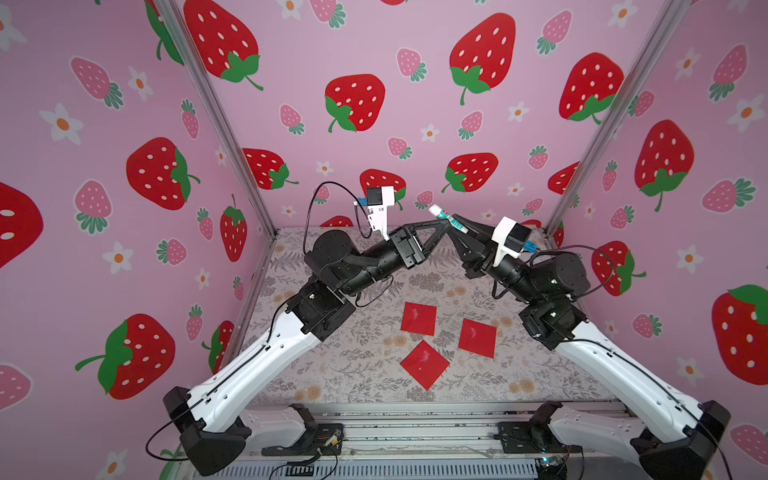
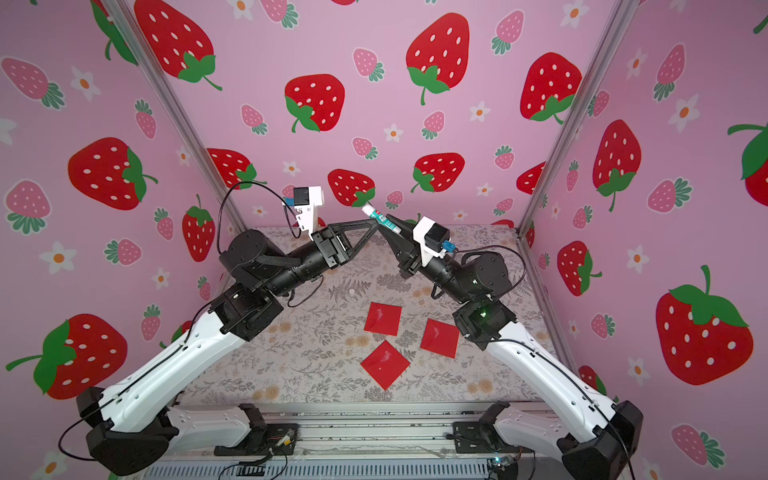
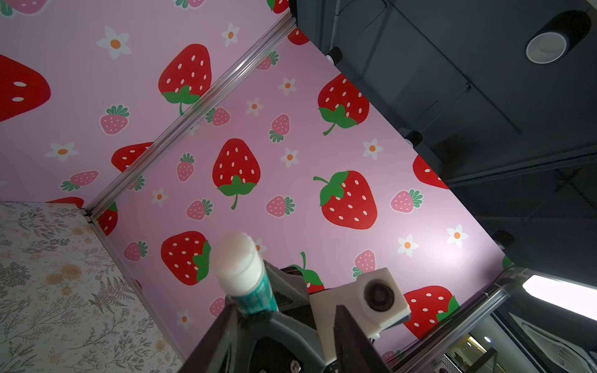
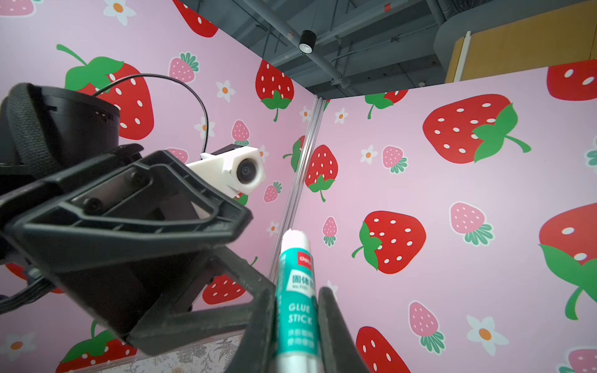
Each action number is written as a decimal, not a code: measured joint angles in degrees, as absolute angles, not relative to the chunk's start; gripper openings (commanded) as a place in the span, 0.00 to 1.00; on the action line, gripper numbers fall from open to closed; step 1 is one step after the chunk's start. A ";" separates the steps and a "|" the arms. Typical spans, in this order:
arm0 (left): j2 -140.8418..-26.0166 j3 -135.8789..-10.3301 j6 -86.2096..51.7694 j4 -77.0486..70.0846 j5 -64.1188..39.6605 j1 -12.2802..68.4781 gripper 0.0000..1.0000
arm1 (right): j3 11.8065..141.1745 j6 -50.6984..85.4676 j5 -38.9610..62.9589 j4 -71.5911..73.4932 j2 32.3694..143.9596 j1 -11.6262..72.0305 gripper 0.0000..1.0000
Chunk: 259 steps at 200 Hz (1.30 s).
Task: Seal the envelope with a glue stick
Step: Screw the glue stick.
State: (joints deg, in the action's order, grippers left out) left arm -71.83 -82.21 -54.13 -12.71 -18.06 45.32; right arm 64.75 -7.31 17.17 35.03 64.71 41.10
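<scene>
The glue stick, white with a teal label, is held high above the table in both top views. My right gripper is shut on its labelled body, and its uncapped white end points up toward the back wall. My left gripper is open, fingertips right beside the stick; I cannot tell if they touch. Three red square envelopes lie flat on the table below.
The floral table cover is boxed in by strawberry-print walls on three sides, with metal corner posts. Both arms arch up from bases at the front rail. Camera cables loop off each wrist.
</scene>
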 measured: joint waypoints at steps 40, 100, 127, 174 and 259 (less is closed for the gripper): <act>-71.83 -82.21 -51.83 -11.79 -15.94 45.91 0.41 | 64.79 -10.96 16.45 36.01 65.04 43.83 0.00; -71.26 -81.52 -50.85 -12.75 -12.73 46.00 0.31 | 64.77 -14.09 15.33 36.49 65.01 45.34 0.00; -70.89 -81.12 -50.57 -13.54 -12.38 46.04 0.30 | 64.75 -14.72 15.07 36.51 65.01 45.50 0.00; -70.96 -81.10 -50.70 -14.61 -12.62 46.15 0.15 | 64.27 -15.11 14.87 36.71 64.71 45.93 0.00; -71.11 -81.10 -50.15 -15.20 -13.61 46.68 0.10 | 61.95 -15.94 12.05 35.38 61.32 46.68 0.31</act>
State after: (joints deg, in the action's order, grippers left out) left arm -71.11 -81.10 -50.15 -15.20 -13.61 46.68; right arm 61.95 -15.94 12.05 35.38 61.32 46.68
